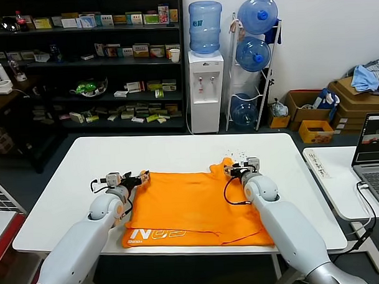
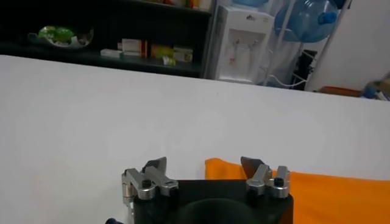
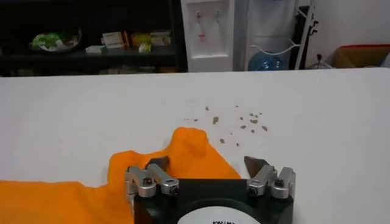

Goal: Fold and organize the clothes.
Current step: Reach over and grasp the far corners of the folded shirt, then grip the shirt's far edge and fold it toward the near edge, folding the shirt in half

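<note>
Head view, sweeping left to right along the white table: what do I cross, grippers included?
Left gripper, jaws open at the shirt's far left corner → bright orange cotton T-shirt lying flat → right gripper, jaws open at the shirt's raised far right corner → bare white table → open laptop on the side desk.

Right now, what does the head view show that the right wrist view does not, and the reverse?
Only the head view shows the white lettering on the T-shirt's near edge, the left hand at its far left corner, and the laptop. Only the right wrist view shows small brown specks clearly on the table. Both show the orange T-shirt on the white table, the open right hand at its raised corner, and the water dispenser.
</note>
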Controlling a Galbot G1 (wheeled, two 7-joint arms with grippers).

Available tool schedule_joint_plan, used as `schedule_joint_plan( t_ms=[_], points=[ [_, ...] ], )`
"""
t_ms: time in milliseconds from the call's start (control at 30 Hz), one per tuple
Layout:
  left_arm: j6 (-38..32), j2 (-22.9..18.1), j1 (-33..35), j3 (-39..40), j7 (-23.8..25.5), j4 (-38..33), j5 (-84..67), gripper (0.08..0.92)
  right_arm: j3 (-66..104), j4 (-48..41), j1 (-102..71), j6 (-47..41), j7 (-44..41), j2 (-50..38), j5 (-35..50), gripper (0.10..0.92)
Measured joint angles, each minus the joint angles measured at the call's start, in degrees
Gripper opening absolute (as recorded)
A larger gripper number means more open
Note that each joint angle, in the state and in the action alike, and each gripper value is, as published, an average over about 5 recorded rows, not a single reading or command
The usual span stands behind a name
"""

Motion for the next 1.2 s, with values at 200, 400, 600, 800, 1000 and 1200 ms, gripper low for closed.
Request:
schedule_joint_plan(
  t_ms=[200, 400, 600, 800, 1000, 1200],
  points=[
    [0.04, -0.24, -0.22, 0.59, -0.09, 0.57, 0.89, 0.793, -0.08, -0.20, 0.02, -0.28, 0.09, 0.05, 0.46, 0.608],
    [0.03, -0.52, -0.47, 0.82, -0.17, 1.04, 1.50, 0.630, -0.14, 0.09, -0.17, -0.33, 0.38, -0.15, 0.92, 0.435],
    [-0.03, -0.66, -0.59, 0.84, -0.42, 1.22, 1.84, 0.457, -0.10, 0.73, -0.59, 0.09, 0.42, -0.48, 1.30, 0.261],
    [-0.27, -0.64, -0.33, 0.80, -0.41, 0.77, 1.72, 0.284, 0.03, 1.83, -1.19, 1.42, 0.39, -0.96, 1.73, 0.131],
    [-0.68, -0.71, 0.10, 0.56, -0.66, -0.12, 1.47, 0.123, 0.44, 3.20, -1.91, 3.44, 0.15, -1.48, 1.81, 0.125],
    [-1.53, -0.65, 0.98, -0.40, -1.23, -1.66, 1.69, 0.097, 1.27, 5.60, -3.35, 5.66, 0.10, -2.57, 2.11, 0.125]
  ],
)
